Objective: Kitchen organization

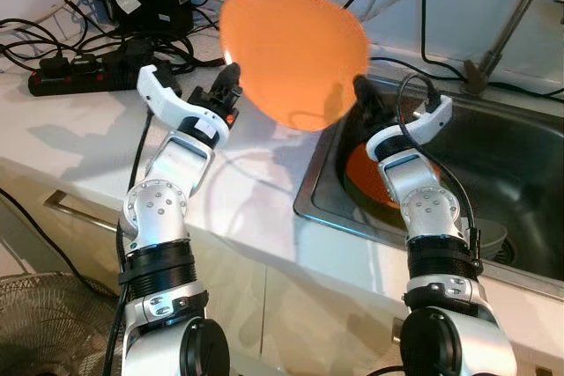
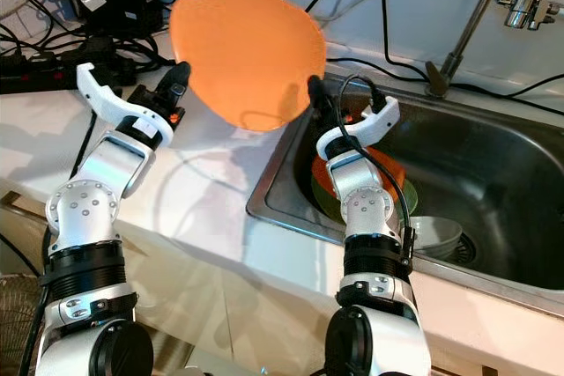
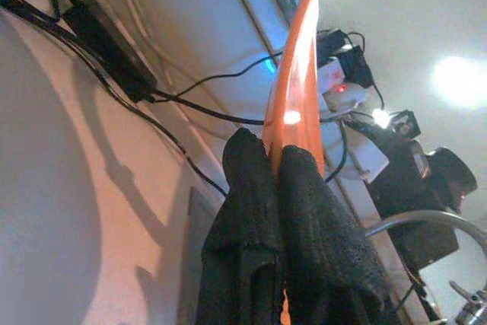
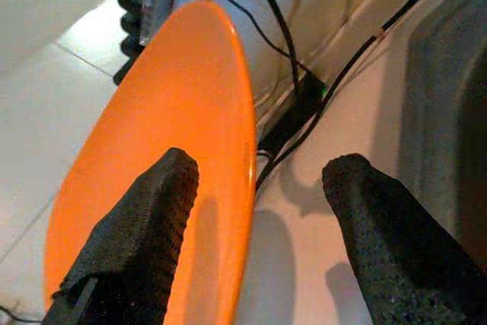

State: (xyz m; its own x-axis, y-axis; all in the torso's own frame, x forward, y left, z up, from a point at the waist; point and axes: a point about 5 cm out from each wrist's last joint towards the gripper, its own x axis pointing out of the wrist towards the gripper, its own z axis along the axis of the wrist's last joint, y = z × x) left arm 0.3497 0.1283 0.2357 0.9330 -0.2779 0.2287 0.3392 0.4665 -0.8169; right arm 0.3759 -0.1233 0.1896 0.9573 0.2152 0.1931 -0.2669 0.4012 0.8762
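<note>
An orange plate [image 1: 295, 55] is held tilted in the air over the countertop, beside the sink's left rim. My left gripper [image 1: 231, 77] is shut on the plate's left rim; in the left wrist view both fingers [image 3: 251, 188] pinch the thin orange edge [image 3: 297, 104]. My right gripper [image 1: 363, 90] is at the plate's right rim and stands open. In the right wrist view one finger [image 4: 144, 218] lies against the plate's face [image 4: 167, 112] and the other finger [image 4: 380, 218] stands well apart from it.
The steel sink [image 1: 520, 156] at right holds another orange plate [image 1: 366, 178], a green dish [image 2: 407, 198] and a white bowl [image 2: 436, 235]. A faucet [image 1: 511, 24] rises behind it. A power strip [image 1: 70, 72], adapters and cables crowd the back left of the counter. A fan [image 1: 44, 314] stands low at left.
</note>
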